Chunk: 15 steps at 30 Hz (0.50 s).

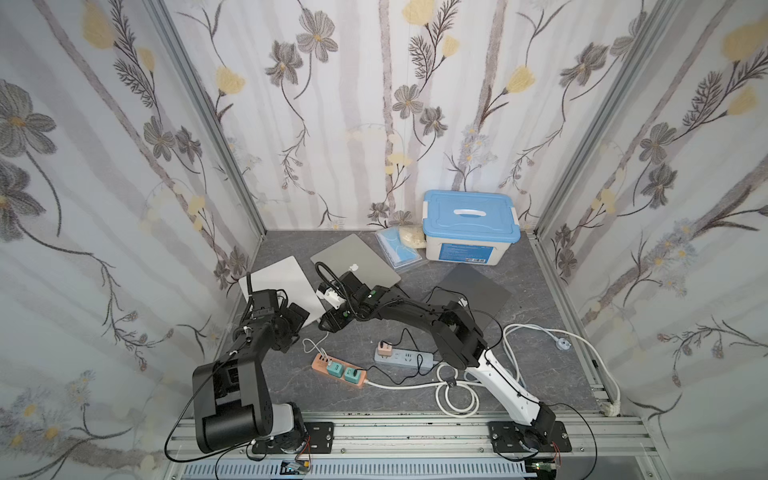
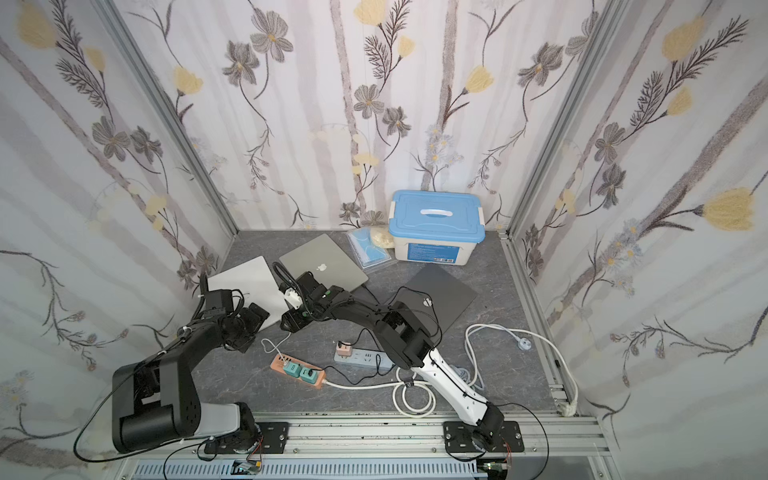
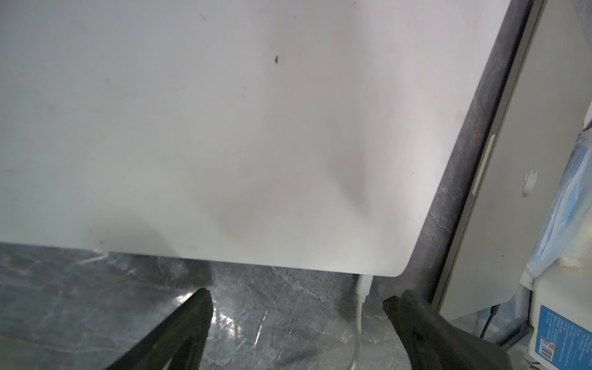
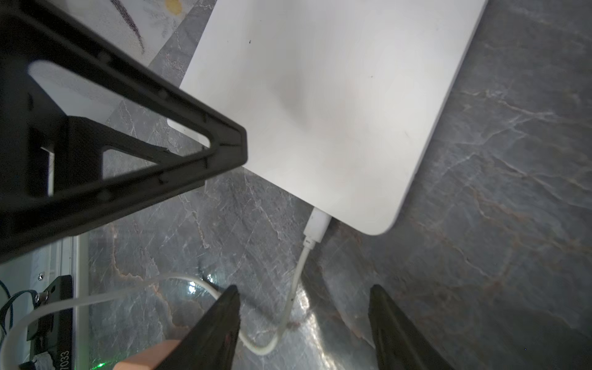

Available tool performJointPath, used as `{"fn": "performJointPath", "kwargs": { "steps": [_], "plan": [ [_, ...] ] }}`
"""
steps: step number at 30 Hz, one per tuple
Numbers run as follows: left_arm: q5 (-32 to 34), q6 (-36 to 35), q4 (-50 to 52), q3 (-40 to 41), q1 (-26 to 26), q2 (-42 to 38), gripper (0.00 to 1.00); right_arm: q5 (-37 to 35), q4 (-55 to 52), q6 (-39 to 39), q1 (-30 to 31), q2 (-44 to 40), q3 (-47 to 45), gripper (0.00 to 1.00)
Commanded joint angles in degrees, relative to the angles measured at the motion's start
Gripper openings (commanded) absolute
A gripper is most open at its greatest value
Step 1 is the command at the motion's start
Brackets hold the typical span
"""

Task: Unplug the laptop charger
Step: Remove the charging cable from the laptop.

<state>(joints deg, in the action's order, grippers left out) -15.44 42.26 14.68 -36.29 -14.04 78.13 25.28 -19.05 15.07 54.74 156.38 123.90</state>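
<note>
A thick white cable [image 1: 415, 386] lies looped on the grey marbled desk [image 1: 552, 374] and ends at an orange power strip [image 1: 338, 370] holding two teal adapters [image 1: 333, 368]. Just beyond it sits a grey power strip [image 1: 405, 357] with a pink plug [image 1: 384, 346].

A thin white charger cable [image 4: 294, 278] leads from the orange strip toward the white laptop [image 1: 286, 282]. It passes between the right fingers [image 4: 217, 323], which stand apart and released, with neither pressing on it. Its white plug [image 4: 317, 226] is still seated in the laptop's near edge, close to the rounded corner, a little ahead of those fingertips.

The left fingers [image 3: 189, 323] are spread wide and hold nothing. They hang just off the same near edge of the closed white laptop, and the plug [image 3: 364, 285] shows ahead in the gap between them. In the right wrist view, one black left finger [image 4: 160, 137] reaches over that edge.

Farther back lie a closed silver laptop [image 1: 357, 257] and, well to its right, a dark laptop [image 1: 473, 291]. Against the flowered back wall stand a blue-lidded box [image 1: 469, 216] and a bag of masks [image 1: 397, 249] beside it.
</note>
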Motion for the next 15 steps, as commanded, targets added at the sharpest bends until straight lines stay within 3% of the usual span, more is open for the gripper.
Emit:
{"fn": "performJointPath", "kwargs": {
  "steps": [1, 15],
  "plan": [
    [0.0, 0.7, -2.2, 0.9, 0.0, -0.2, 0.94, 0.5, 0.1, -0.1, 0.4, 0.4, 0.6, 0.6],
    [-1.7, 2.0, -6.0, 1.2, 0.5, 2.2, 0.94, 0.8, 0.5, 1.5, 0.9, 2.1, 0.8, 0.45]
  ]
}}
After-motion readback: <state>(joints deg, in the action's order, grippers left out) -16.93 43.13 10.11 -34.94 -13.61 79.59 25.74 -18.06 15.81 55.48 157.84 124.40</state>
